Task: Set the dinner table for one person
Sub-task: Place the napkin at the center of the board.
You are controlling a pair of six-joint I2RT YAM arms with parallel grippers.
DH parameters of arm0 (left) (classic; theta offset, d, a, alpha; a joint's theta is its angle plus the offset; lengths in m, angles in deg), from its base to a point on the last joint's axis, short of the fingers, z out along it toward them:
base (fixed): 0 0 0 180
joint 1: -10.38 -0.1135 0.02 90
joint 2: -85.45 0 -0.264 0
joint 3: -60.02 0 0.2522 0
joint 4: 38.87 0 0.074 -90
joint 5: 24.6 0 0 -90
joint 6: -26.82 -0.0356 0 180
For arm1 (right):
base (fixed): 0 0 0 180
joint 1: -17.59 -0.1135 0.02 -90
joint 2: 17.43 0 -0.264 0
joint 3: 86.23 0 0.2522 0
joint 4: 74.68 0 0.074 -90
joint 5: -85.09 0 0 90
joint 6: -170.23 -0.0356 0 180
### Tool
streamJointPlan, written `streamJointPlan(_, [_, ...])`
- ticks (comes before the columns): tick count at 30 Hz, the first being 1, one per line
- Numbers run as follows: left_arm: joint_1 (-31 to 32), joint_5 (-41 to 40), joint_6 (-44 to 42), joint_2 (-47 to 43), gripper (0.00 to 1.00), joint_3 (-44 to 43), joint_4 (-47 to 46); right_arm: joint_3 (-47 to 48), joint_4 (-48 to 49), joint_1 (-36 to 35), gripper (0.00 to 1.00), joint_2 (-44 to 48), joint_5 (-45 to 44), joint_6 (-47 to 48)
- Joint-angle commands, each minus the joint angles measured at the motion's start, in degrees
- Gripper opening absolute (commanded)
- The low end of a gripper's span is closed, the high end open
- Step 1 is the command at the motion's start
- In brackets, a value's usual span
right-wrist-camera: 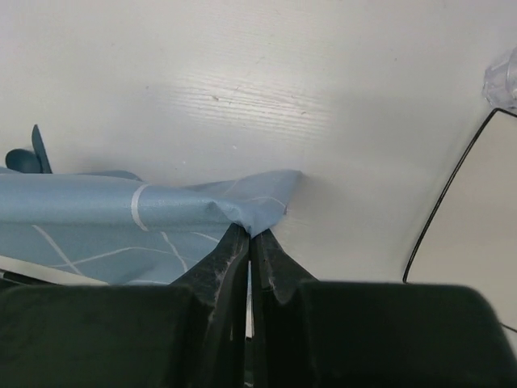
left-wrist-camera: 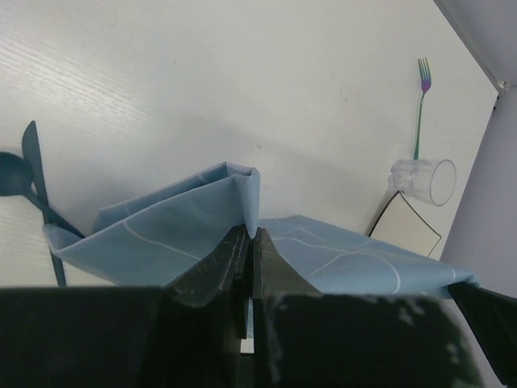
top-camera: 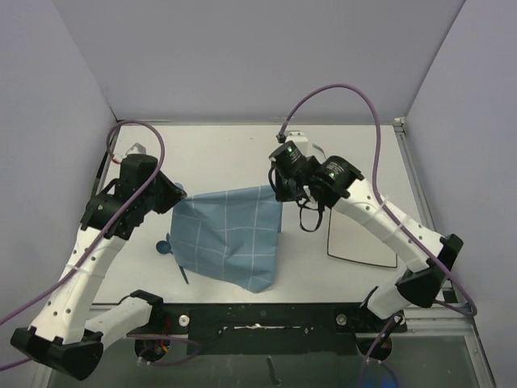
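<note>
Cloth [top-camera: 230, 238] mid-table [top-camera: 218, 153], pinched at its two far corners: left gripper [top-camera: 176, 198] on the far-left one, right gripper [top-camera: 283, 190] on the far-right. Its near corner rests by the rail [top-camera: 266, 315]. Spoon [left-wrist-camera: 14, 173] and knife [left-wrist-camera: 32, 158] at cloth's left edge, partly under it. Outline [top-camera: 351, 242] right of cloth. Glass [left-wrist-camera: 424, 179] at outline's far corner, fork [left-wrist-camera: 420, 113] just beyond the glass.

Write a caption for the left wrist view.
Left gripper pinches a corner of the blue cloth above the white table; fork and clear cup beyond.
</note>
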Motion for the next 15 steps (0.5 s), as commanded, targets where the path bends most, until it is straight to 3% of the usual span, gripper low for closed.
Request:
streamJointPlan(1, [-1.20,-7.80,-3.39,4.47,0.00,-0.85,-4.96,-0.41,0.39,10.63,0.00,-3.78,1.09,10.89])
streamJointPlan(15, [-2.52,-9.04,-5.17,27.91,0.00,0.53,-20.94,5.68,9.30,22.70,0.00,-25.64,10.35,19.95])
